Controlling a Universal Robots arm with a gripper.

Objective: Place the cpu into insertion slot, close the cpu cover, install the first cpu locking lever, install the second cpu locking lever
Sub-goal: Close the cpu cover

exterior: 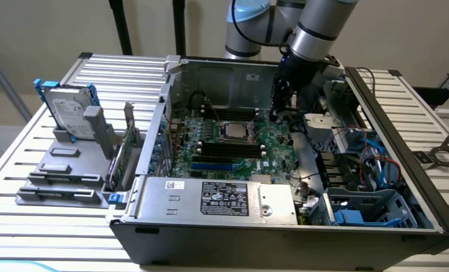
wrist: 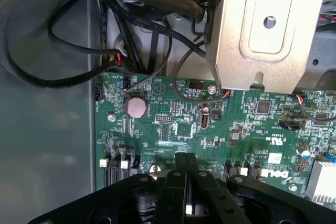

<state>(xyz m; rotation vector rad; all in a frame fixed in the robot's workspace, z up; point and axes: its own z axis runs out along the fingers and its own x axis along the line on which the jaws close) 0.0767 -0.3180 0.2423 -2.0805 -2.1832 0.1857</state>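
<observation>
The cpu (exterior: 234, 131) shows as a silvery-grey square lying in the insertion slot (exterior: 221, 137) near the middle of the green motherboard. The thin metal frame of the cpu cover (exterior: 234, 122) lies around it; I cannot tell how the locking levers stand. My gripper (exterior: 283, 110) hangs inside the case, to the exterior view's right of the slot and apart from it. In the wrist view my gripper (wrist: 186, 179) has its two black fingers (wrist: 176, 192) pressed together, shut with nothing between them, over the board's edge.
Black memory sticks (exterior: 228, 150) lie just in front of the slot. A coin battery (wrist: 136, 107), black cables (wrist: 147, 30) and a metal bracket (wrist: 262, 30) crowd the area under the gripper. A power supply (exterior: 217, 198) fills the case front. A hard drive (exterior: 67, 110) stands outside, left.
</observation>
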